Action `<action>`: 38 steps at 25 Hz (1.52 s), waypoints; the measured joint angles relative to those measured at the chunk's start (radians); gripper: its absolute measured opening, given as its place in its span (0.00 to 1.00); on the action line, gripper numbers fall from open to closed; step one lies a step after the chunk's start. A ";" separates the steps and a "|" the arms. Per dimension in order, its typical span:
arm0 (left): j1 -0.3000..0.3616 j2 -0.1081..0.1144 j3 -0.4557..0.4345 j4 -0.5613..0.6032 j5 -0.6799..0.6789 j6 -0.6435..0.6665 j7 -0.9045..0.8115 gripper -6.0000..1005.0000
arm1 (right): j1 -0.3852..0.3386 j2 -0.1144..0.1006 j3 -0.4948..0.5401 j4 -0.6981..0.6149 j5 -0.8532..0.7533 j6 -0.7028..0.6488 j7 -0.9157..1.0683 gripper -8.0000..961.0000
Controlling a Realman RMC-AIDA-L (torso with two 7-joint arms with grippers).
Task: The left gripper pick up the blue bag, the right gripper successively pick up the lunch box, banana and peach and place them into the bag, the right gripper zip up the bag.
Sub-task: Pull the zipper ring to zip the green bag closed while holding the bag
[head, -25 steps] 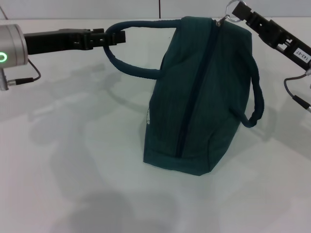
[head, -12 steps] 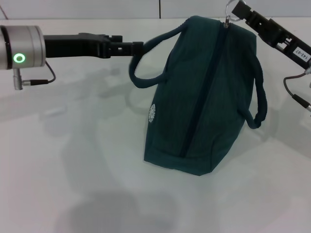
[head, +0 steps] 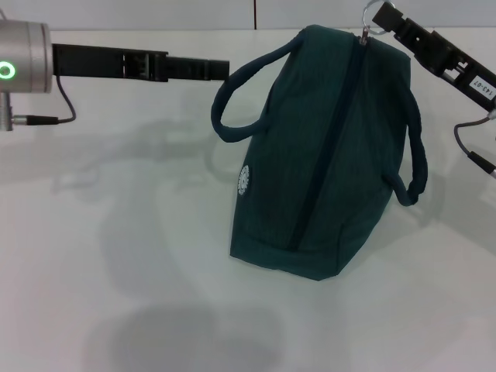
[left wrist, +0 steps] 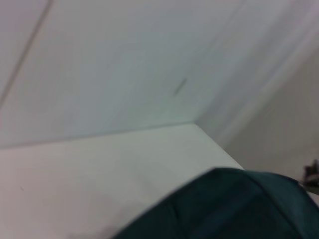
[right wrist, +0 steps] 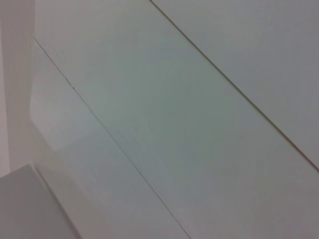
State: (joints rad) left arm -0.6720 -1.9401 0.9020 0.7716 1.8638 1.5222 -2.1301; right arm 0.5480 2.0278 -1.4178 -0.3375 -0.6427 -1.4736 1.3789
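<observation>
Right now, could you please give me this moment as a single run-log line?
bag: upright on table, zipper closed | left gripper: at handle | right gripper: at zipper pull ring | food: none visible

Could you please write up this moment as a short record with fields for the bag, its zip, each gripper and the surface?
bag: blue bag standing on the white table, near handle and far handle both visible
zip: closed along the visible side, ring pull at the top
left gripper: at the near handle's top, fingers open
right gripper: at the ring pull
contents: hidden
</observation>
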 joint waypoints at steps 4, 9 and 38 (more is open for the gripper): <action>0.002 0.003 0.002 0.090 0.048 0.093 -0.146 0.89 | 0.003 0.000 0.000 0.000 0.000 0.001 0.000 0.02; -0.004 -0.014 0.002 0.221 0.057 0.205 -0.271 0.89 | 0.007 0.000 0.000 0.000 0.000 0.001 0.000 0.02; -0.096 -0.094 0.150 0.270 0.183 0.241 -0.404 0.89 | 0.009 0.000 -0.002 0.000 0.008 0.008 -0.009 0.02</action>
State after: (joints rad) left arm -0.7684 -2.0338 1.0518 1.0416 2.0466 1.7632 -2.5338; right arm 0.5574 2.0278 -1.4201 -0.3375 -0.6350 -1.4660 1.3696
